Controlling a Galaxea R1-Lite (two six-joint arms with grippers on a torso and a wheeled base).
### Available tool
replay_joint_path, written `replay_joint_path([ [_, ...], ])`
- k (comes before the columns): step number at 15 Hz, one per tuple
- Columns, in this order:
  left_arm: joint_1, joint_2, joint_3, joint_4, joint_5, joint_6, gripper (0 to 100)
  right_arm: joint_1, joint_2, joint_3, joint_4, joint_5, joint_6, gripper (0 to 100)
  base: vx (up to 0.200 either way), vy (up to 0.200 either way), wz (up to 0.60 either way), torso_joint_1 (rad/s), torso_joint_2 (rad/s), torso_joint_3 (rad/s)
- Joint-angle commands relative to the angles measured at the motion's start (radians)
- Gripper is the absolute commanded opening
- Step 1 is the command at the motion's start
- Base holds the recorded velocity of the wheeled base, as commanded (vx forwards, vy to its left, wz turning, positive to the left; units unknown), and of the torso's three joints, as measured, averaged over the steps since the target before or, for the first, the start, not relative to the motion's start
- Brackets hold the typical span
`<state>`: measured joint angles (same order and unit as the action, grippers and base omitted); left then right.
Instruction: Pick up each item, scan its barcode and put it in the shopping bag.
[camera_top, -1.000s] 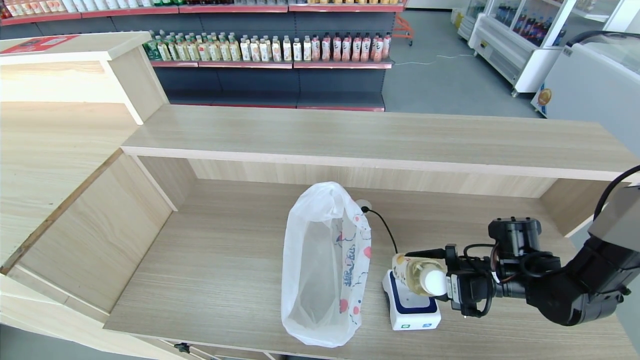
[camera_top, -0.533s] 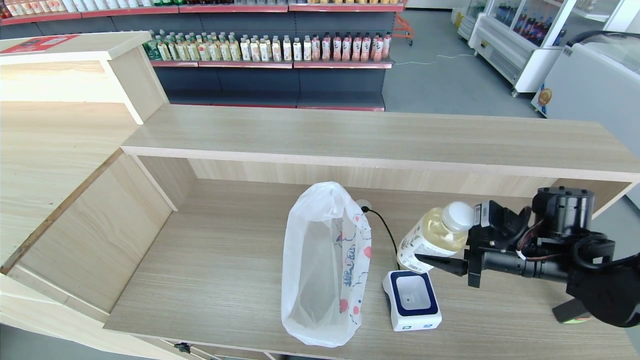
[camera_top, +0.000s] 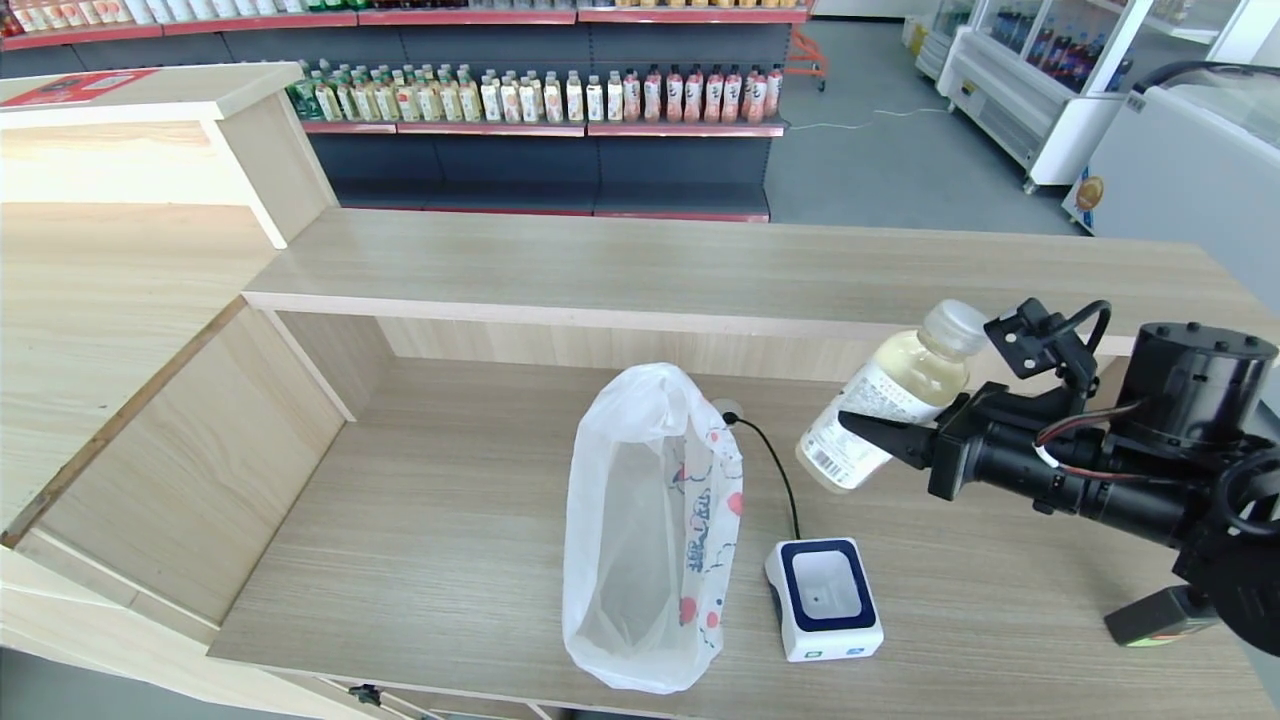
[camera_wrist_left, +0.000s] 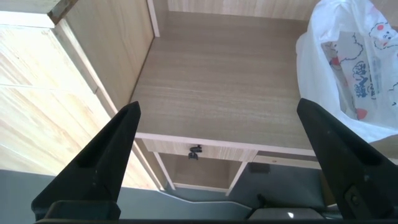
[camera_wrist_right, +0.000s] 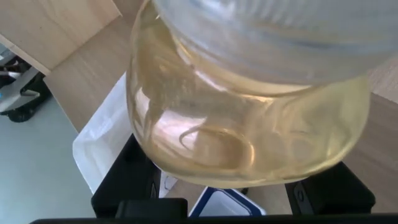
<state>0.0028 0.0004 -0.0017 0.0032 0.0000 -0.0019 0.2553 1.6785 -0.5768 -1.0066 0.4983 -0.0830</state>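
Bottle (camera_top: 900, 385): clear rounded plastic, pale yellow liquid, tilted, clamped in right jaws; left jaws apart.

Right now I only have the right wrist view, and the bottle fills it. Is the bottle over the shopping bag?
Observer: No. In the head view the right gripper holds the bottle tilted in the air, off to the right of the shopping bag.
Operator: Is the bag's mouth open enough to drop it in?
Observer: It looks so. The bag stands upright on the counter with its mouth gaping upward.
Operator: Where is the scanner from there?
Observer: The scanner sits on the counter just right of the bag, near the front edge, lower than the bottle.
Operator: And the left arm?
Observer: The left gripper is open and empty, out past the counter's front edge.
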Motion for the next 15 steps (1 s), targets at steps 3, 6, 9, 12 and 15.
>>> replay_joint_path([
  [3, 0.000, 0.000, 0.000, 0.000, 0.000, 0.000, 100, 0.059, 0.003, 0.002, 0.002, -0.017, 0.000, 0, 0.000, 0.000, 0.00, 0.000, 0.00, 0.000],
  [6, 0.000, 0.000, 0.000, 0.000, 0.000, -0.001, 100, 0.097, 0.027, 0.003, 0.000, -0.064, 0.034, 0, 0.000, 0.000, 0.00, 0.000, 0.00, 0.000],
  [9, 0.000, 0.000, 0.000, 0.000, 0.000, -0.003, 100, 0.107, 0.084, -0.008, -0.004, -0.083, 0.035, 0, 0.000, 0.133, 0.00, 0.002, 0.00, 0.003],
  [12, 0.000, 0.000, 0.000, 0.000, 0.000, -0.003, 100, 0.107, 0.129, -0.018, -0.006, -0.083, 0.042, 0, 0.000, 0.200, 0.00, -0.002, 0.00, 0.001],
  [15, 0.000, 0.000, 0.000, 0.000, 0.000, -0.001, 100, 0.130, 0.178, -0.015, -0.032, -0.087, 0.042, 0, 0.000, 0.133, 0.00, 0.013, 0.01, -0.003],
])
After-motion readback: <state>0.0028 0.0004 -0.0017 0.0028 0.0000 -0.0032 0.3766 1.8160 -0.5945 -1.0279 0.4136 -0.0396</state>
